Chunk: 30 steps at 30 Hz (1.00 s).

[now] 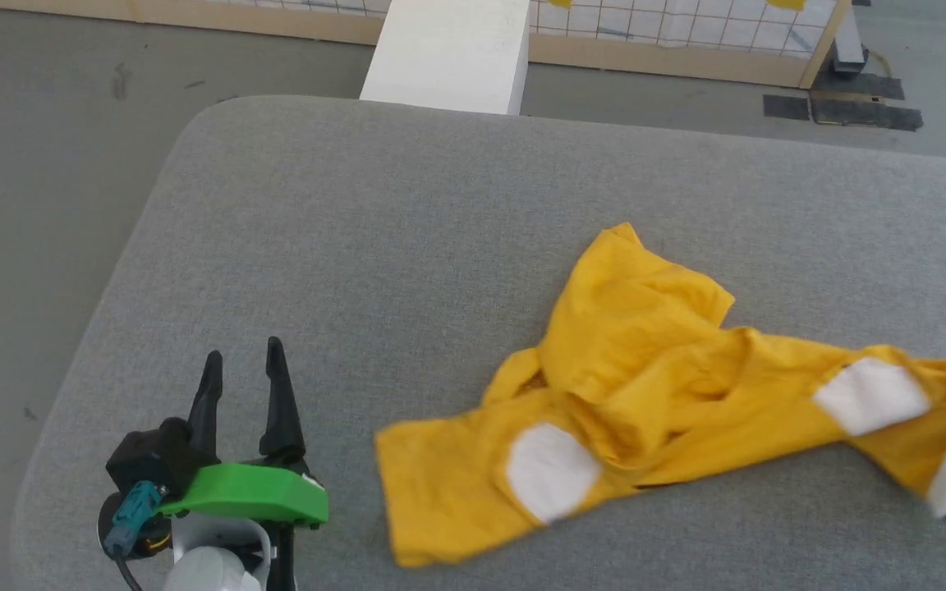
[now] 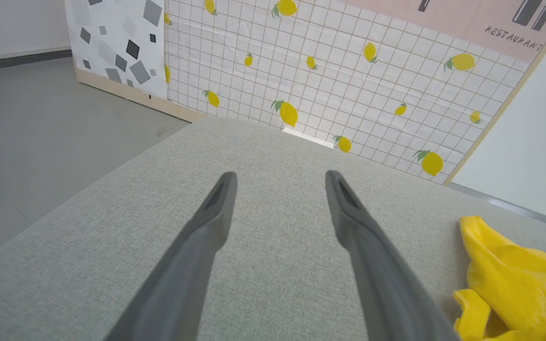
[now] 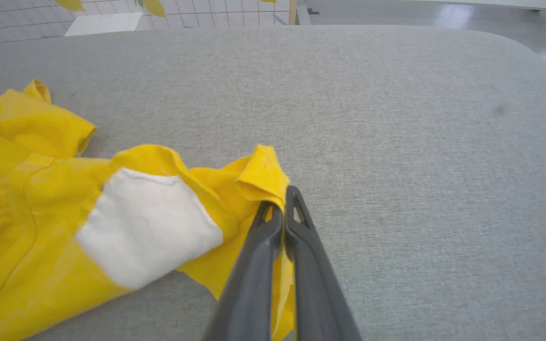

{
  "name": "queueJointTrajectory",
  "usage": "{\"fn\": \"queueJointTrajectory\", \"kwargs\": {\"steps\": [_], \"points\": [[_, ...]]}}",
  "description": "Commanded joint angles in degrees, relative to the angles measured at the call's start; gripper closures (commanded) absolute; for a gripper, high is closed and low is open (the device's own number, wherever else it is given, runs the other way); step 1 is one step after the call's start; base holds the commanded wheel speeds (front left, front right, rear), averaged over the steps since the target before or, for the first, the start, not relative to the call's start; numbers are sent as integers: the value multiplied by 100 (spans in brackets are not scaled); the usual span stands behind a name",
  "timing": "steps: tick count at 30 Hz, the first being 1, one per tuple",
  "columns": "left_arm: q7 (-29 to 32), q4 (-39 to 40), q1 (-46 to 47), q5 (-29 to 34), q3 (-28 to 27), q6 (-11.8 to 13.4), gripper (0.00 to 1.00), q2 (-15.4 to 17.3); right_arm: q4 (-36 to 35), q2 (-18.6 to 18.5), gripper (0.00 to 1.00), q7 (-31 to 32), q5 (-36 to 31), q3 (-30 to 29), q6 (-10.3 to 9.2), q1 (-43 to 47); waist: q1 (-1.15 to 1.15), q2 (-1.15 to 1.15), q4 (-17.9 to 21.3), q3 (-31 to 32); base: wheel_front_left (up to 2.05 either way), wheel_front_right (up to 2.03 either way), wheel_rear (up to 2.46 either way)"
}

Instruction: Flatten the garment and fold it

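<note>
— Where does the crumpled bright yellow T-shirt (image 1: 645, 361) with white patches lie?
— Bunched on the right half of the grey fabric-covered desk (image 1: 440, 205).
— The right gripper (image 3: 282, 201)?
— Its dark fingers are pressed together, pinching the shirt's right-hand edge.
— The left gripper (image 1: 243, 348)?
— Fingers spread, holding nothing, over bare desk left of the shirt.

Looks like a staged set inside a robotics lab, not a lived-in home. Walled off by free-standing, wood-edged panels: lemon-and-grid wallpaper (image 2: 349, 85), grey-squares print (image 2: 116, 47), a poster (image 2: 467, 19) lettered "RESTAURANT". Set on a bare grey floor (image 2: 40, 142), with black tape patches (image 1: 867, 115) by a panel's foot. Furnished with a broad, grey fabric-covered surface (image 1: 440, 230).
</note>
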<state>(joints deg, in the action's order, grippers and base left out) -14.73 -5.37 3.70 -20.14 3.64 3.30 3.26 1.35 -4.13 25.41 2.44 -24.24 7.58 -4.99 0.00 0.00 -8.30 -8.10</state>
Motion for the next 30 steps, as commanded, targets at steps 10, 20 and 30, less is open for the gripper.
{"fn": "queueJointTrajectory", "kwargs": {"steps": [10,20,30], "points": [[-27,-342,166,62,314,-275,0,-36,956,-217,0,-332,-294,-1077,-9,-869,0,0,-21,-59,0,0,0],[426,-908,56,311,964,-764,0,249,348,-10,0,-1987,-358,-293,-9,132,0,0,259,307,0,0,0],[2044,-1143,122,282,1674,-975,0,551,71,120,0,-2515,123,619,-9,995,0,0,709,517,0,0,0]]}}
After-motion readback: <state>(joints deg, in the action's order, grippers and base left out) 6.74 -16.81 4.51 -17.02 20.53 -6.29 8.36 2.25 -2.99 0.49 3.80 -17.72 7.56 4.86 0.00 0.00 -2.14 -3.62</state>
